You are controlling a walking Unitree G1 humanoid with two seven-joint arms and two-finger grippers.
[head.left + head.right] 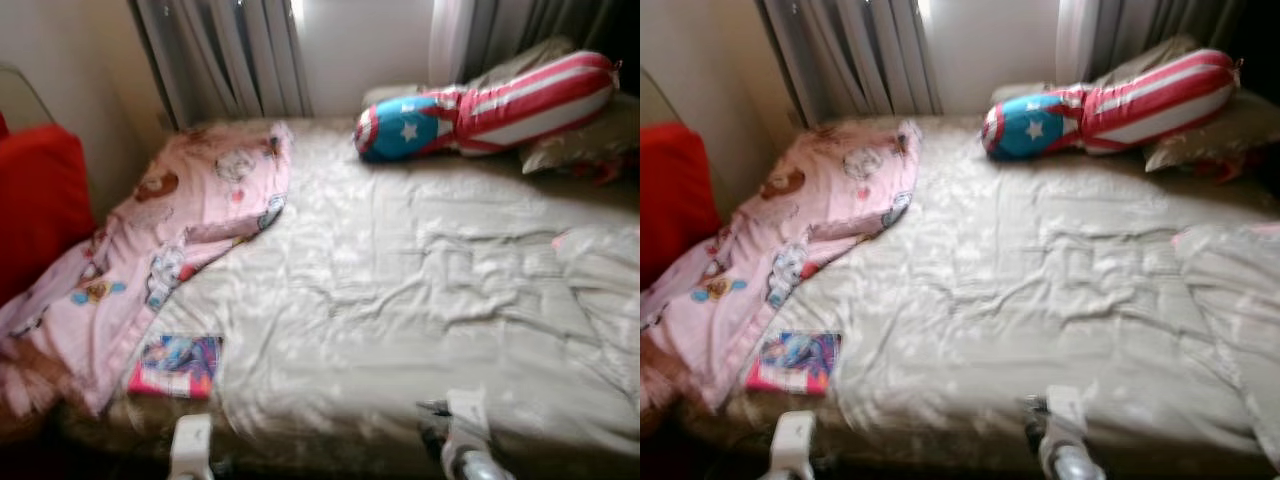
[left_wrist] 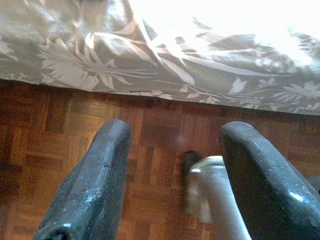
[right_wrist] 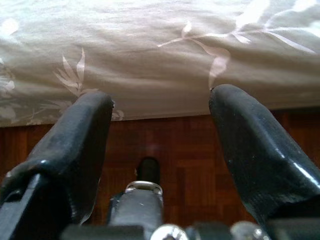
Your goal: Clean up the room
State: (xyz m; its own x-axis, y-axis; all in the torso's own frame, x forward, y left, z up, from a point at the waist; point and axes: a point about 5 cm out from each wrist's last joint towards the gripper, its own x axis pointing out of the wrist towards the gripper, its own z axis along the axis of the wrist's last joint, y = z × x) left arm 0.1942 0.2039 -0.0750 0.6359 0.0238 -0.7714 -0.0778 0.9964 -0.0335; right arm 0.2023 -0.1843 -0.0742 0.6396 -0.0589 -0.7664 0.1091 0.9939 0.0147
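— Pink blanket [image 1: 170, 240] lay bunched along the bed's [image 1: 400, 300] left edge, book [image 1: 178, 366] at its near-left corner. Tidied?
— Hardly begun; left gripper [image 2: 172, 175] and right gripper [image 3: 160, 145] hung empty, fingers apart.

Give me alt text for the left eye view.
A rumpled beige bedspread covers a bed, with a pink cartoon-print blanket along its left side, a colourful book near the front left corner and a red, white and blue star pillow at the far end.
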